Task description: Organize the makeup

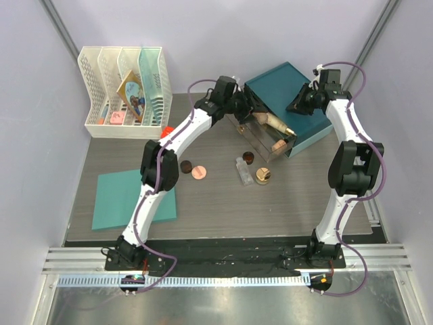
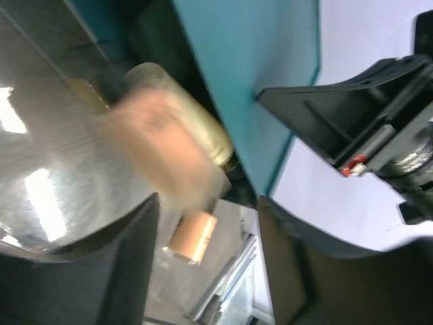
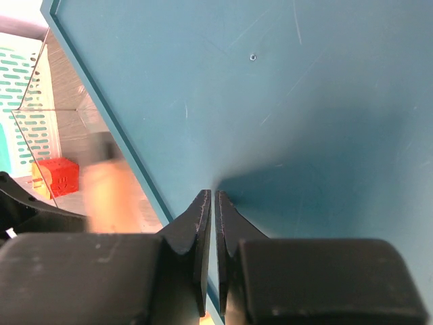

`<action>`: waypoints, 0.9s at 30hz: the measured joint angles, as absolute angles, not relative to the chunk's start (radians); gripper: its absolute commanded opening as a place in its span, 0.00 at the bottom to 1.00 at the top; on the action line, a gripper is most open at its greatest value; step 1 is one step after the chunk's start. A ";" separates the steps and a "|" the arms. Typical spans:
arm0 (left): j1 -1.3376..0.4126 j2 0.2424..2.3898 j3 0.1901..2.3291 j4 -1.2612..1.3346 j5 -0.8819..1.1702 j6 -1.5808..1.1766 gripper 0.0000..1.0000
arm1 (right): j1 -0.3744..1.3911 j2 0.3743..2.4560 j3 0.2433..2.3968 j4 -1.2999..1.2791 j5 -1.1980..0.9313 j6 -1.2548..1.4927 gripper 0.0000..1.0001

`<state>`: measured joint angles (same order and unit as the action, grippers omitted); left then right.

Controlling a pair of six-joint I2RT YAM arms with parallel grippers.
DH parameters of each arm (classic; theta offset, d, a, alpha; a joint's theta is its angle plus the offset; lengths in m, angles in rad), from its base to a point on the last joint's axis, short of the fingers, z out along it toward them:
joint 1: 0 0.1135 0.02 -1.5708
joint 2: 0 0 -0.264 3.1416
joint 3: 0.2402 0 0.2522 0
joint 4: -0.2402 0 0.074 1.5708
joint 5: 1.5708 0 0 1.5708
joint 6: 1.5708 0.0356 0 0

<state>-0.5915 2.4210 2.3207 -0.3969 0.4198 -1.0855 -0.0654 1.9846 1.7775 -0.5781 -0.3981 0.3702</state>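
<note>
Jaws shut, right gripper [image 3: 213,198] — drawer [image 1: 254,140] holds beige tube [image 1: 270,122].

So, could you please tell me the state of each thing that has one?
Drawer: pulled out of the teal box.
Tube: lying in the drawer.
Bottle: lying flat on the table.
Gold-lidded jar: upright, lid on.
Left gripper: open.
Right gripper: shut.
</note>
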 measured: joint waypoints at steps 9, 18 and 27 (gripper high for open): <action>-0.587 2.403 2.284 -0.328 0.442 -1.094 0.68 | -0.065 1.985 1.776 -0.578 -0.405 0.372 0.13; -0.587 2.094 1.977 -0.411 0.423 -0.977 0.67 | -0.065 1.983 1.774 -0.577 -0.406 0.373 0.13; -0.600 1.745 1.624 -0.481 0.337 -0.882 0.44 | -0.065 1.983 1.771 -0.575 -0.407 0.373 0.13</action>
<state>-0.6003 1.7447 1.6241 -0.4808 0.3374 -0.8822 -0.0650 1.9827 1.7706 -0.5751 -0.4072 0.3729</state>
